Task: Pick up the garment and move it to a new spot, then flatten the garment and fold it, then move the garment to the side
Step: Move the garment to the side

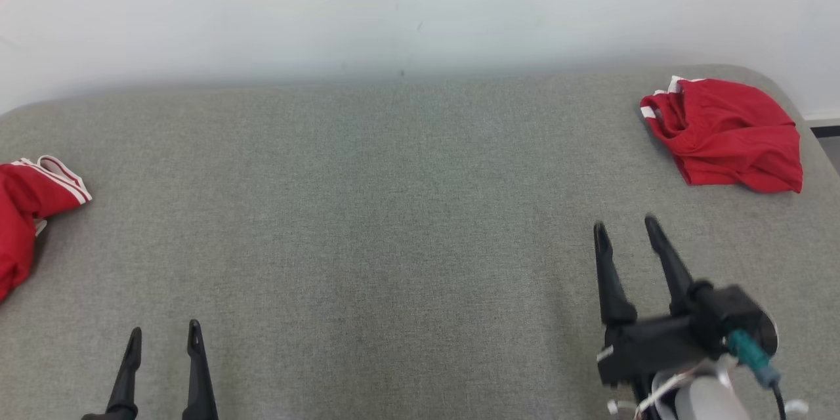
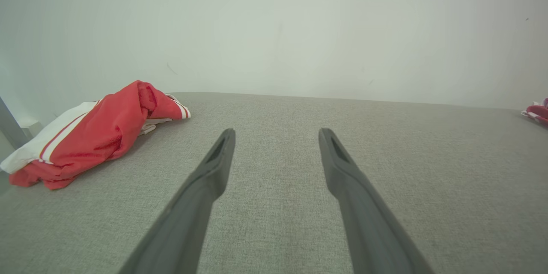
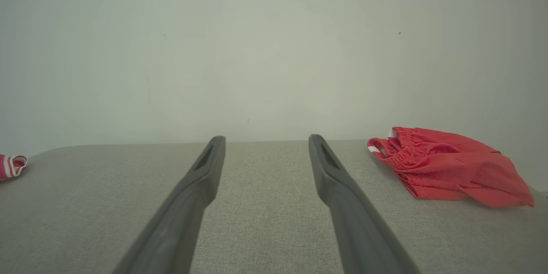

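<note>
Two crumpled red garments with white trim lie on the grey padded table. One garment [image 1: 725,132] [image 3: 445,167] sits at the far right corner, the other garment [image 1: 29,210] [image 2: 94,132] at the left edge, partly cut off in the head view. My right gripper [image 1: 623,226] [image 3: 266,139] is open above the table, short of the right garment and a little to its left. My left gripper [image 1: 164,335] [image 2: 276,132] is open at the front left, with the left garment off to its left. Nothing is between either pair of fingers.
The grey table [image 1: 394,210] stretches wide between the two garments. A pale wall [image 1: 420,6] rises directly behind its far edge. The table's rounded right corner [image 1: 797,111] lies just beyond the right garment.
</note>
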